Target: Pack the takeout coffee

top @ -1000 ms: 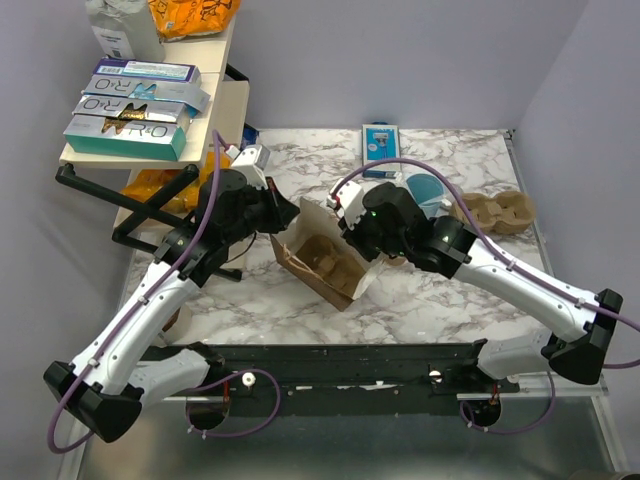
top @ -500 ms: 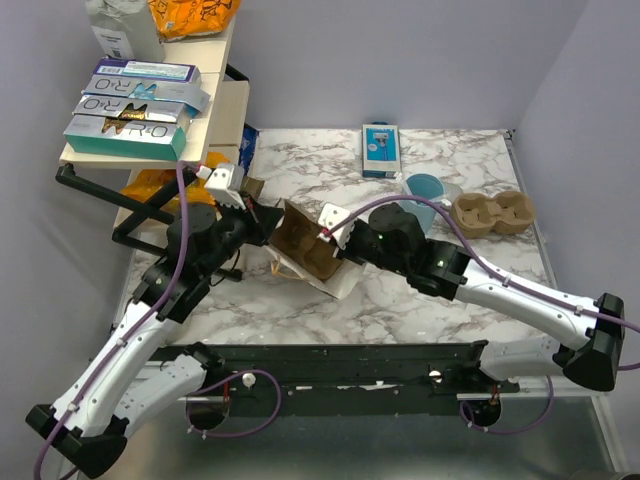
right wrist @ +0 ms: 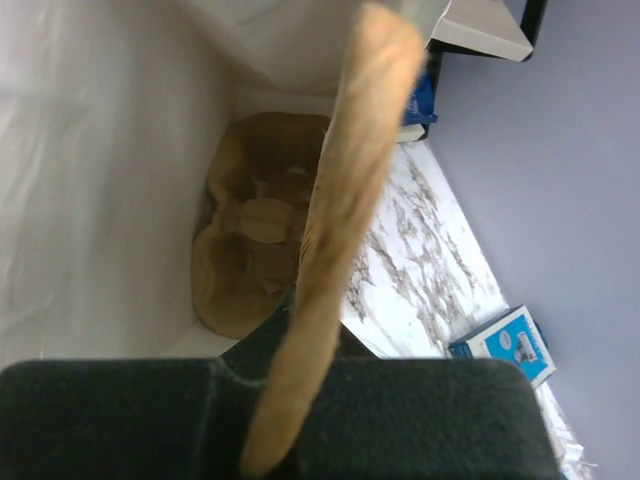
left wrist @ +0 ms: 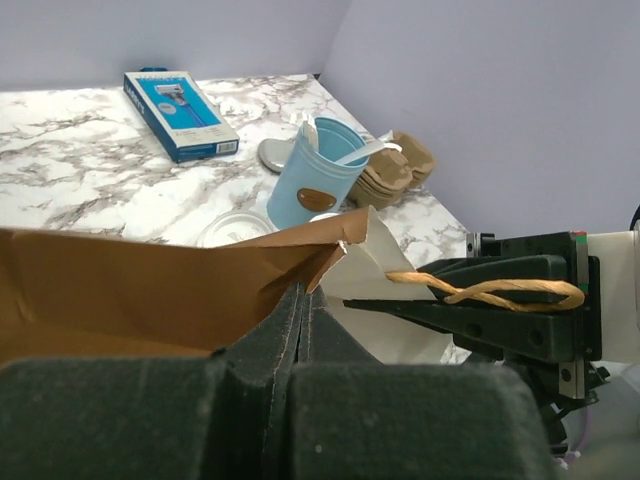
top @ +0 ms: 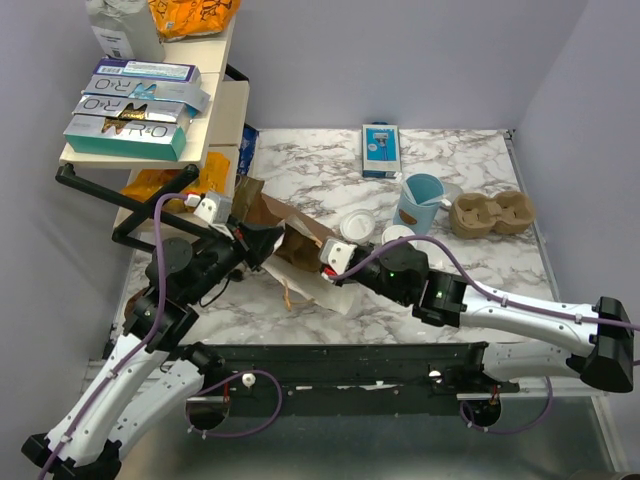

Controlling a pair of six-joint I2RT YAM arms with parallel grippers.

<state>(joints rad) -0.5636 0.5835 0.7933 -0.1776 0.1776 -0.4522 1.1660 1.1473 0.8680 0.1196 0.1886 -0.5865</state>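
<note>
Takeout coffee [top: 397, 236] beside blue mug [top: 421, 201], outside bag [top: 296, 241].

left gripper [left wrist: 303, 300]: at the bottom edge, jaws closed on the brown rim of the paper bag
paper bag [left wrist: 130, 285]: brown outside, white inside
handle [left wrist: 490, 291]: tan twine loop, lying along the right gripper
right gripper [left wrist: 420, 300]: black, at the white flap of the bag
mug [left wrist: 315, 178]: light blue, upright on the marble table [left wrist: 80, 190]
lid [left wrist: 232, 228]: white, round, flat, just beside the mug
carrier [left wrist: 402, 165]: brown pulp, behind the mug
box [left wrist: 180, 100]: blue, lying flat, far side

Top: high at near edge, facing down over whole table [top: 470, 150]. 2 wrist views: close, sharing paper bag [left wrist: 150, 285].
</note>
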